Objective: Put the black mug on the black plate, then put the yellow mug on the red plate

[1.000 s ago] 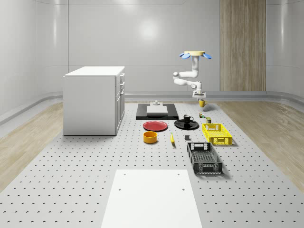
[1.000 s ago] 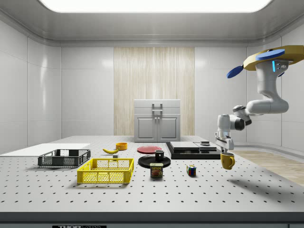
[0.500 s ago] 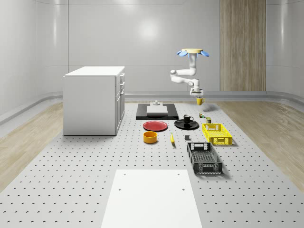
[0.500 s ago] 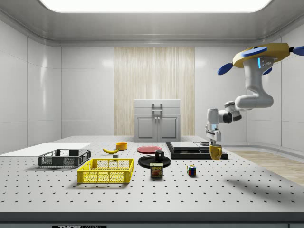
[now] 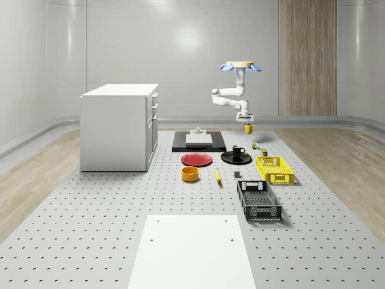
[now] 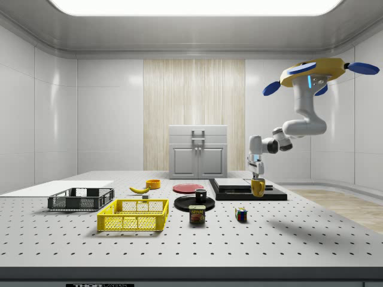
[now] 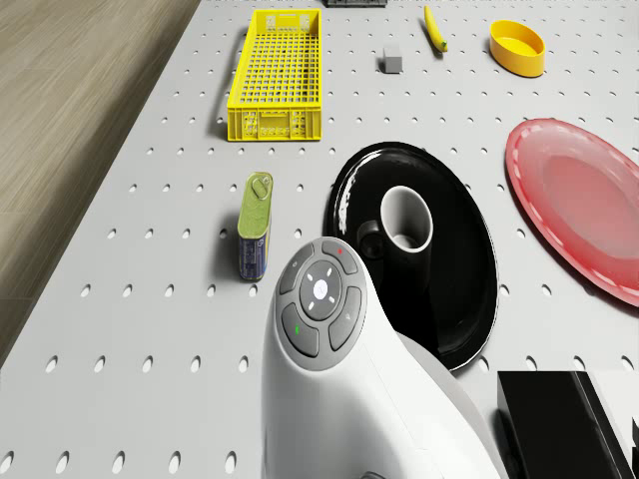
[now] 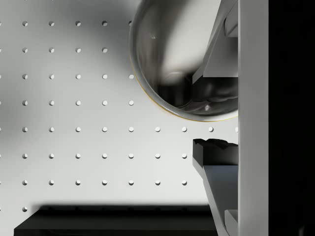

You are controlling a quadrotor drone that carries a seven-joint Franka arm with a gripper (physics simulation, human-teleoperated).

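Perforated grey table (image 5: 90,241) carries everything; landmark is the glossy black plate (image 5: 236,158). Nearest the whole-scene camera from it: white flat board (image 5: 191,250), then black mesh crate (image 5: 258,200), yellow mesh crate (image 5: 274,169), yellow bowl (image 5: 190,174), banana (image 5: 218,175). Black mug (image 5: 238,150) already sits on the black plate, handle outward, so step one looks done. Glossy red plate (image 5: 197,159) lies just beside the black plate, toward the whole-scene view's left, bare and ready to receive. Spam can (image 6: 197,214) and small coloured cube (image 6: 240,214) sit near the black plate's crate side. Behind the plates, black slab (image 5: 198,141) with a white block on it.

Beyond the black plate, yellow mug (image 6: 258,187) hangs in the air, gripper (image 6: 257,174) clamped on its rim, one finger (image 8: 216,44) inside the cup and one outside; carried upright, likely to land flat. Drone (image 6: 314,70) hovers above and past the slab's far end. Judgement: route to the red plate crosses over the black mug and the slab edge, so height needs keeping. White cabinet (image 5: 119,126) stands well apart beyond the red plate; open room around it.
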